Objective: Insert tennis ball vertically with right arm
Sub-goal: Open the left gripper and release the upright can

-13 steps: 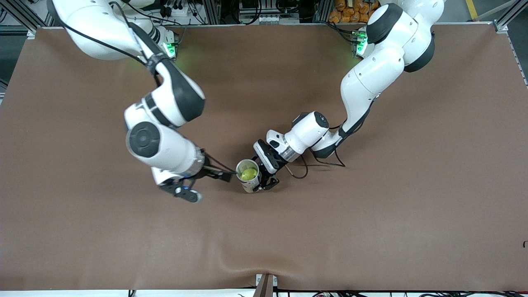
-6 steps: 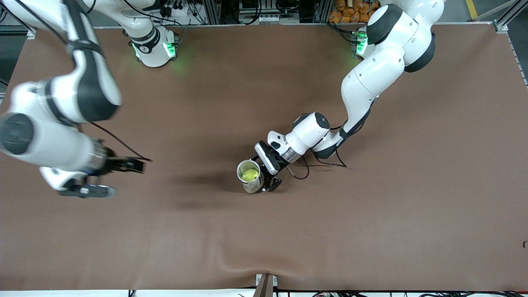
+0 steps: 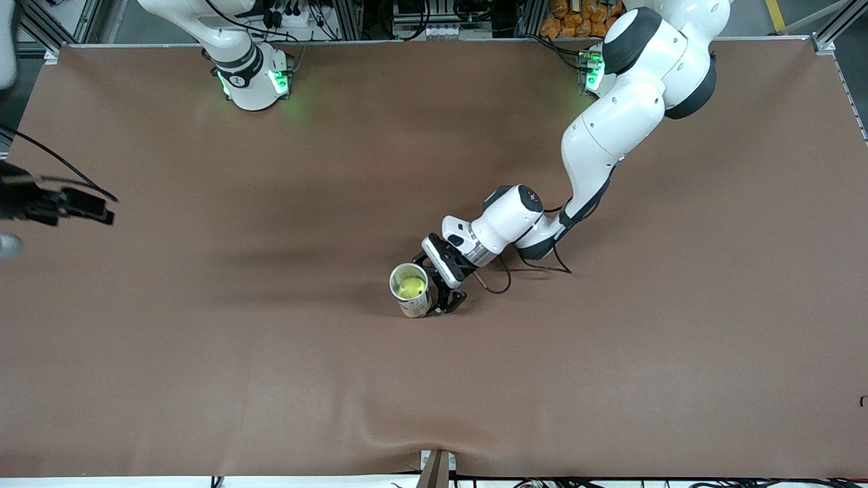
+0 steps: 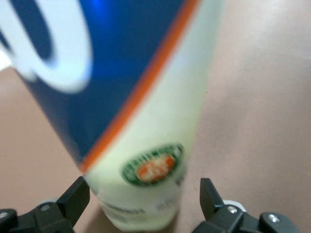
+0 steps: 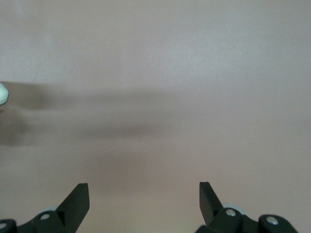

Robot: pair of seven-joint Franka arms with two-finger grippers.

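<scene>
At the edge of the front view toward the right arm's end of the table, the right arm (image 3: pixel 27 200) shows only as dark wrist parts, bits of white shell and a trailing cable over the brown table cover (image 3: pixel 610 379). The right gripper (image 5: pixel 144 194) appears in the right wrist view, its two black fingers (image 5: pixel 77 198) spread wide with nothing between them, over bare brown surface crossed by soft shadows.

Toward the middle of the table, an upright tennis ball can (image 3: pixel 411 290) stands with its mouth open to the camera. A yellow-green tennis ball (image 3: pixel 409 287) sits inside it, below the rim.

Beside the can, toward the left arm's end of the table, the left gripper (image 3: pixel 442 293) is low at the can's wall, carried by the left arm (image 3: pixel 603 142), which reaches in from its base at the top of the front view. In the left wrist view the can (image 4: pixel 131 107) fills the space between the left gripper's (image 4: pixel 144 194) black fingers (image 4: pixel 77 199); the fingers are spread, and each tip stands just apart from the can's wall.

The can's label is dark blue with large white curved shapes, an orange diagonal stripe, and a pale green-white lower band. A round emblem with a green ring and orange centre sits low on the band; its lettering is too blurred to read.
</scene>
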